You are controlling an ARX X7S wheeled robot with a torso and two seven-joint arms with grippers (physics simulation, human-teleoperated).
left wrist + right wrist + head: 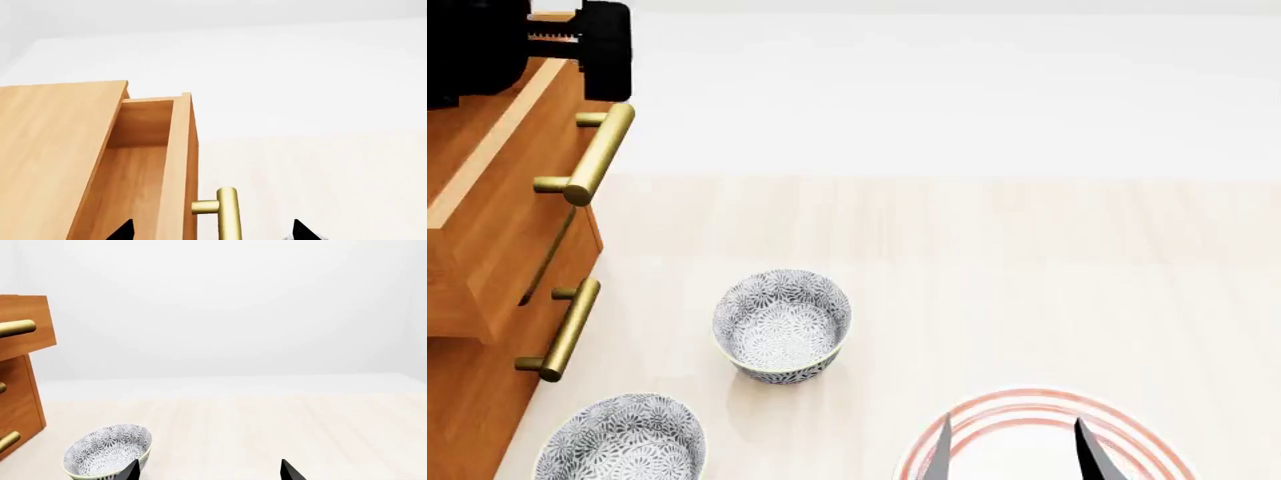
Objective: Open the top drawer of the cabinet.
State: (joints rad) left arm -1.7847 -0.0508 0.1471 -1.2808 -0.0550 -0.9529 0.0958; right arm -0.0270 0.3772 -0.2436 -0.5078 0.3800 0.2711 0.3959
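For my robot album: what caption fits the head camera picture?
Top drawer pulled partly out of the cabinet, two patterned bowls and a striped plate nearby.

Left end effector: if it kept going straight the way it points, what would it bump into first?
Probably the top drawer: its front edge and brass handle sit between the fingertips of the left end effector. Depth is hard to judge here.
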